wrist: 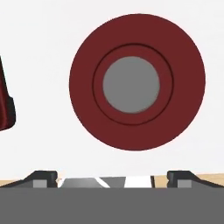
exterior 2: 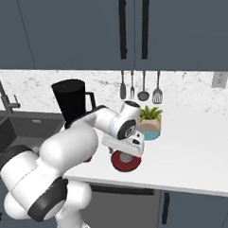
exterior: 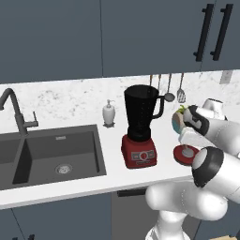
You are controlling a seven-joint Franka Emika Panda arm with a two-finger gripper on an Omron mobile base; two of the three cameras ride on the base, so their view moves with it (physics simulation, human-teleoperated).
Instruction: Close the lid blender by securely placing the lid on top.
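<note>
Lid (wrist: 137,81): flat on the counter (exterior 2: 193,149), right of the blender (exterior: 140,126), apart from it.
Gripper (wrist: 112,177): spread wide, holding nothing, hovering above the lid.
Feel: likely light, stiff, smooth; thin rim gives little purchase.
Hold: probably the raised grey cap (wrist: 131,84), fingers on either side.
Jar: top uncovered.

text: none legible | blender (exterior: 139,126) base buttons: markings too small to read

Flat round red lid (wrist: 137,81) with grey centre cap, lying on the white counter just right of the blender (exterior: 140,126), black jar open-topped, upright on red base
</note>
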